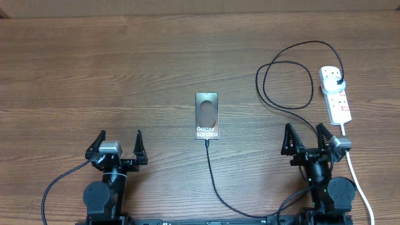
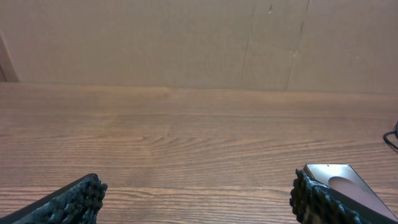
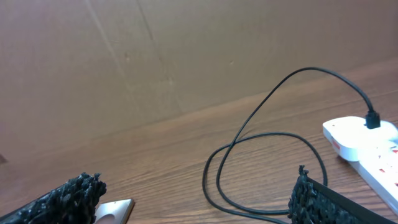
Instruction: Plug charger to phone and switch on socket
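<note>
The dark grey phone (image 1: 207, 115) lies flat at the table's middle, white text face up; it also shows in the left wrist view (image 2: 345, 182) and the right wrist view (image 3: 115, 210). The black charger cable (image 1: 281, 100) runs from the phone's near end, down to the front edge, then loops up at the right to its black plug (image 1: 339, 83), seated in the white socket strip (image 1: 335, 94). The loops also show in the right wrist view (image 3: 249, 162). My left gripper (image 1: 119, 145) is open and empty, left of the phone. My right gripper (image 1: 307, 135) is open and empty, near the strip.
The strip's white cord (image 1: 357, 178) runs down past my right arm to the front edge. A brown cardboard wall (image 2: 199, 43) stands behind the wooden table (image 1: 94, 75).
</note>
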